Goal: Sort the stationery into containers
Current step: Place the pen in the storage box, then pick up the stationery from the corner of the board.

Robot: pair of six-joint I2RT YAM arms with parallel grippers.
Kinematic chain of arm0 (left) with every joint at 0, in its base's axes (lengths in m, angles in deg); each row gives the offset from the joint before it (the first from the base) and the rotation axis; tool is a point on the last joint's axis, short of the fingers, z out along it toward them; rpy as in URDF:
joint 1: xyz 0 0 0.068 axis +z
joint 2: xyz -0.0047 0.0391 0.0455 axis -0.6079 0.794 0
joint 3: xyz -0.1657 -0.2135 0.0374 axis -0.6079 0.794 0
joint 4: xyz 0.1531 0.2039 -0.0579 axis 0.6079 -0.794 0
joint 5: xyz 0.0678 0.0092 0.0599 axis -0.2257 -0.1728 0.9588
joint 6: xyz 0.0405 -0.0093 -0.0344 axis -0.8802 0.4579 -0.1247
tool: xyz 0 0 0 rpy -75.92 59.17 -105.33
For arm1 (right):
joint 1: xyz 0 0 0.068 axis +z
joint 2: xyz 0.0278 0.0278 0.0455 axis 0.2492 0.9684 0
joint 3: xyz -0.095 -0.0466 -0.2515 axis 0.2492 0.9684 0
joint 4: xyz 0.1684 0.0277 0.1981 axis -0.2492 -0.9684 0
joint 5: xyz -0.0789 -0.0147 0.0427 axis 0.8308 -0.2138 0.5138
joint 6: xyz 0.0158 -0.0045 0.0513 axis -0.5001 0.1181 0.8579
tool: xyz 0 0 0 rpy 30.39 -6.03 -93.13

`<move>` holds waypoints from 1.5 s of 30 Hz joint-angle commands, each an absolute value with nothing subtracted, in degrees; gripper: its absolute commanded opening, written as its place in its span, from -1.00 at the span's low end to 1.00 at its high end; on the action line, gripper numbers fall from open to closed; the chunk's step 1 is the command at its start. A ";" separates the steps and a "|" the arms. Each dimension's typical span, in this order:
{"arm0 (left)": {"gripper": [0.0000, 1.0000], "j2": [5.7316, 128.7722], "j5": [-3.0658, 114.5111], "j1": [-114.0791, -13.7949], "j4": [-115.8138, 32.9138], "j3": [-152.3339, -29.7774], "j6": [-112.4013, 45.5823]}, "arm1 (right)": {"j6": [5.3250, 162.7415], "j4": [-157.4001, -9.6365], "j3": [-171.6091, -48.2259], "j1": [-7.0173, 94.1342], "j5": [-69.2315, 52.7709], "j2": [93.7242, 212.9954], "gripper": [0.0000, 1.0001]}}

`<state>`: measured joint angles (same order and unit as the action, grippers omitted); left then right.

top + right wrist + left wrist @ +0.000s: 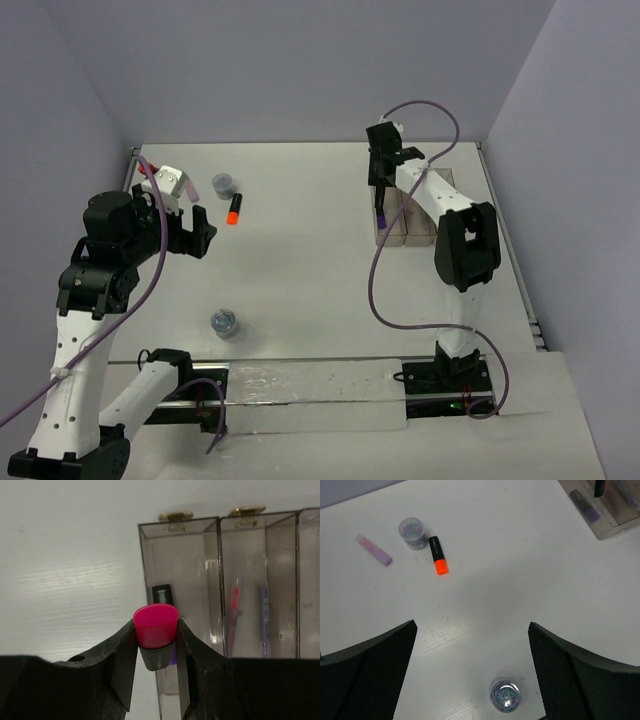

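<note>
My right gripper (156, 630) is shut on a black highlighter with a pink end (156, 622) and holds it upright over the left one of three joined clear bins (180, 560). That bin holds a black highlighter with a purple end (163, 596). The middle bin holds thin sticks (233, 615). In the top view the right gripper (381, 200) is over the bins (410, 232). My left gripper (472, 626) is open and empty above bare table behind a round clear pot (505, 695). Farther off lie an orange-ended highlighter (438, 556), a second pot (413, 532) and a pale pink block (374, 550).
In the top view the orange-ended highlighter (233, 210) and the far pot (223, 183) lie at the back left, and the near pot (225, 322) sits towards the front. The bins stand near the right wall. The table's back edge meets the wall.
</note>
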<state>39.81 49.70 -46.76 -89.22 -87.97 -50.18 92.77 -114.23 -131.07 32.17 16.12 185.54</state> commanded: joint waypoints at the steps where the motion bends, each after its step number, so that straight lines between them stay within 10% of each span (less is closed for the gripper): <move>1: 0.98 37.29 52.73 -46.75 -89.44 -86.83 -51.67 | 93.12 -117.20 -135.54 30.27 20.33 185.75 -1.00; 8: 0.99 36.50 53.73 -46.67 -89.87 -85.80 -52.37 | 90.84 -115.94 -132.11 28.99 19.96 189.73 -0.89; 20: 0.99 36.32 54.23 -45.88 -90.31 -85.68 -52.82 | 87.02 -117.58 -133.26 30.18 13.75 184.09 0.92; 32: 0.98 36.17 56.03 -43.92 -88.79 -86.68 -52.28 | 64.54 -101.79 -109.41 65.66 -0.58 158.62 0.93; 45: 0.98 39.87 55.47 -37.07 -88.77 -90.86 -49.65 | 68.50 -99.67 -119.53 88.62 -7.99 178.53 0.95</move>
<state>38.96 56.26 -39.36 -90.27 -87.29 -51.33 67.17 -100.98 -113.66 84.85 -6.76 173.65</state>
